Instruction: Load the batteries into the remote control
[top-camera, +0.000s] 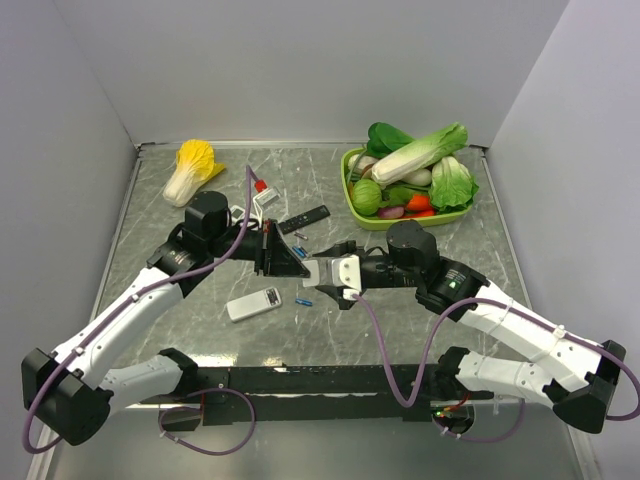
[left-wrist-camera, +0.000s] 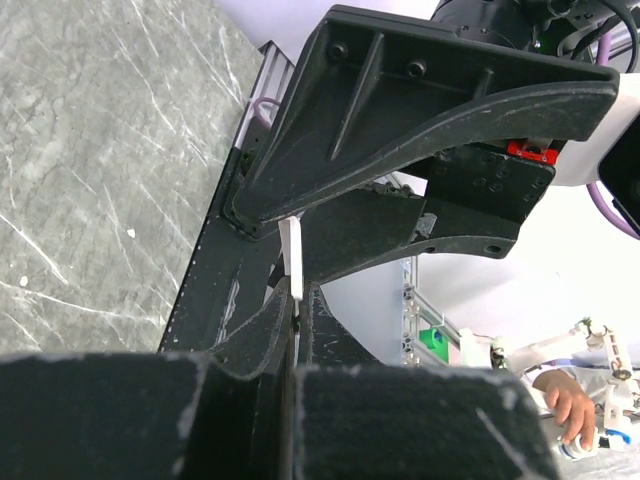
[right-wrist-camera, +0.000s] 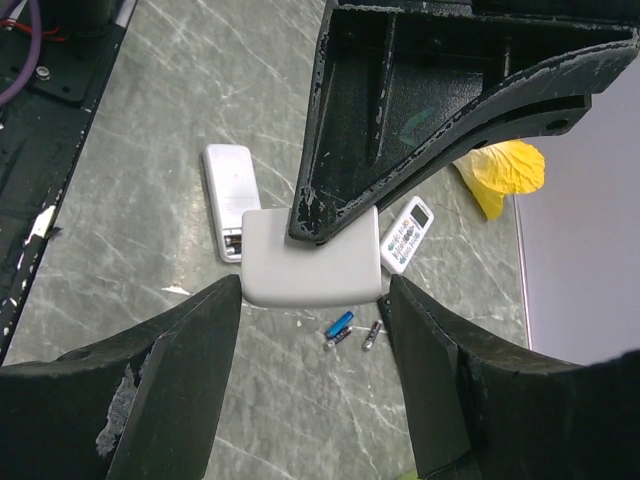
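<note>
The remote control (top-camera: 255, 303) (right-wrist-camera: 228, 200) lies back-up on the table, its battery bay open at one end. My left gripper (top-camera: 290, 260) (left-wrist-camera: 297, 300) is shut on a thin light-grey plate (right-wrist-camera: 312, 265) (left-wrist-camera: 292, 255), apparently the battery cover, held above the table. My right gripper (right-wrist-camera: 315, 285) (top-camera: 340, 280) is open, a finger close beside each lower corner of that plate. Three batteries (right-wrist-camera: 340, 323) lie on the table below the plate, one blue and two dark. One blue cell (top-camera: 303, 301) lies right of the remote control.
A smaller white remote with buttons (right-wrist-camera: 405, 235) and a slim black remote (top-camera: 305, 218) lie further back. A yellow cabbage (top-camera: 190, 170) sits back left. A green tray of vegetables (top-camera: 410, 180) stands back right. A black rail (top-camera: 320, 380) runs along the near edge.
</note>
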